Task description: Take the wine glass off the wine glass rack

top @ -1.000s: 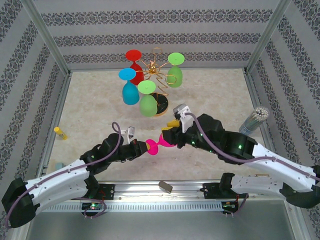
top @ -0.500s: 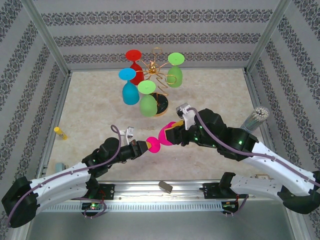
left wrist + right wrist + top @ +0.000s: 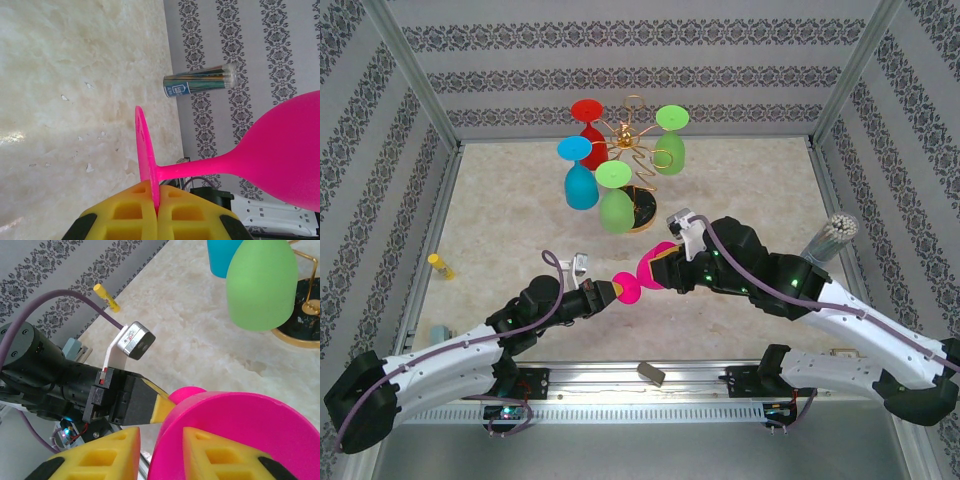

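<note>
The left gripper [image 3: 157, 205] has its yellow pads clamped on the thin round foot of the hot-pink stemmed wine glass [image 3: 280, 160], which sits edge-on between them. The right gripper [image 3: 160, 450] straddles the bowl's rim, one yellow finger inside and one outside. Its jaws stand parted, with a dark sliver showing between the outer finger and the wall. The glass hangs sideways in the air between the two, on the near side of the thin gold wire rack [image 3: 635, 135] and clear of its looped arms.

Over the last second the bowl has tipped up towards the rack and the right wrist has turned slightly. In the last half-second hardly anything has shifted. That reads as a hand-over settling, with the foot grip taking the load. For this glass the removal itself looks done.

On the rack hang a red glass [image 3: 588, 120], a blue glass [image 3: 580, 185] and two green glasses [image 3: 616, 205].
</note>
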Action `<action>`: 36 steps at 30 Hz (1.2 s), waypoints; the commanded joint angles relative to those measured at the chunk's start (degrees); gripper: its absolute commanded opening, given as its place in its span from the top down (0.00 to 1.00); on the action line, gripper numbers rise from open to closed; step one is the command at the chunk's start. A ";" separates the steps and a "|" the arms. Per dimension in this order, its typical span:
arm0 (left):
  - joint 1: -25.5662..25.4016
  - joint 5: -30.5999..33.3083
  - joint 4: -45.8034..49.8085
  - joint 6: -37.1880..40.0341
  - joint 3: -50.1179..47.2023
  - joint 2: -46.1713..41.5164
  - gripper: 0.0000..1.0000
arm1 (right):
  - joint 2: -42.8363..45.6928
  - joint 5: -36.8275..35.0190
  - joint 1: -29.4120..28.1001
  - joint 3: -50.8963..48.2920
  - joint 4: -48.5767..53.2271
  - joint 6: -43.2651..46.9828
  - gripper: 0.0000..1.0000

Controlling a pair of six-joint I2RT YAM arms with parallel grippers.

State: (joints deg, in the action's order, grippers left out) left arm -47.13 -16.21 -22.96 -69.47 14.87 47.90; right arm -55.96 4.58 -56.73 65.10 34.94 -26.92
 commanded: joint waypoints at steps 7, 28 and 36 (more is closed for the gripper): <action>0.51 0.91 -2.82 -0.10 1.12 -0.08 1.00 | -0.55 1.92 0.49 -1.06 -1.23 -0.68 0.77; 0.55 2.80 0.73 0.05 2.62 -0.59 0.81 | -0.63 0.09 0.55 -2.26 -0.54 0.93 1.00; 0.55 4.19 5.80 0.04 2.75 -2.03 0.59 | -1.12 -2.55 0.50 -2.02 0.45 1.81 1.00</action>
State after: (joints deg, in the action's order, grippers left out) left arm -47.13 -13.21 -20.91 -69.71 15.57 47.31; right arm -56.99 4.43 -56.60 63.24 34.81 -26.61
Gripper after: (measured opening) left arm 0.386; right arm 0.052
